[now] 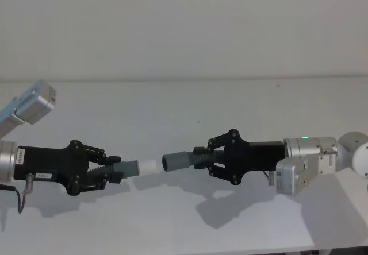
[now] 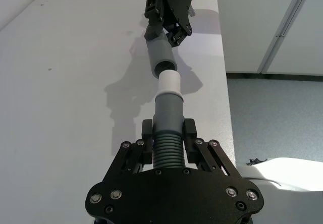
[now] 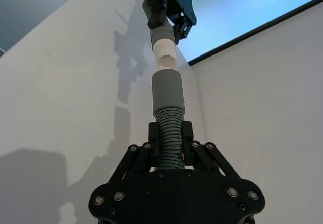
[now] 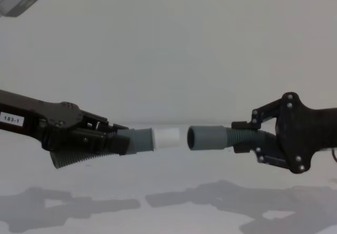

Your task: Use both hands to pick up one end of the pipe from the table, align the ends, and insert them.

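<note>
- Left gripper [image 1: 109, 173], nearest the table's front edge toward its left side, is closed on the ribbed part of the white-tipped pipe piece [image 1: 131, 168], held clear above the table [image 1: 172, 103].
- Right gripper [image 1: 206, 158], slightly farther back toward the right side, is closed on the ribbed part of the cuffed pipe piece [image 1: 184, 161].
- White tip [image 4: 167, 138] and grey cuff [image 4: 206, 138] face each other, just apart, the cuff seeming a little farther from the front edge.
- Pushing from here could jam the tip on the cuff's rim, bend the soft ribs, or slip a piece in its grip.
</note>
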`<move>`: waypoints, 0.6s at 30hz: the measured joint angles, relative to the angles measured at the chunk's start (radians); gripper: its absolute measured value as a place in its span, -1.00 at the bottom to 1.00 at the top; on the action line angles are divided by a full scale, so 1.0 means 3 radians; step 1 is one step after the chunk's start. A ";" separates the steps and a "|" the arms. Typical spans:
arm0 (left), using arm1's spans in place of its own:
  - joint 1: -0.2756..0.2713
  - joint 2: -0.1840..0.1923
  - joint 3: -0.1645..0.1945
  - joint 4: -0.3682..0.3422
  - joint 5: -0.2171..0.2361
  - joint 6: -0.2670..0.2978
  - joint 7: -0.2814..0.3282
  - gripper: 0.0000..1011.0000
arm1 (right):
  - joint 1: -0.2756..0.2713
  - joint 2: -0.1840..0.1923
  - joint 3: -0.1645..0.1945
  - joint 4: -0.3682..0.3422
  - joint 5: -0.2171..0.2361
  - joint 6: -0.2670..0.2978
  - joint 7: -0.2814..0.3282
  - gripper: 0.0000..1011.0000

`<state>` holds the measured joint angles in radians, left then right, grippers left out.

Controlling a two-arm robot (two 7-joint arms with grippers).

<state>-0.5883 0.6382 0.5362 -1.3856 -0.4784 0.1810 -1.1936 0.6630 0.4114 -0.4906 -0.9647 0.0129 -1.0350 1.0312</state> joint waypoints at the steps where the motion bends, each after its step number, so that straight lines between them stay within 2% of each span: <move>1: 0.0000 0.0000 0.0000 0.0000 0.0000 0.0000 0.0000 -0.36 | 0.0002 -0.0001 -0.0003 0.0002 0.0000 0.0000 -0.0001 -0.55; 18: 0.0000 0.0000 0.0000 0.0000 0.0000 0.0000 0.0000 -0.35 | 0.0039 -0.0042 -0.0072 0.0043 0.0009 -0.0022 -0.0019 -0.55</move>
<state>-0.5883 0.6382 0.5363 -1.3856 -0.4784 0.1810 -1.1937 0.6748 0.3988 -0.5121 -0.9518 0.0155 -1.0417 1.0255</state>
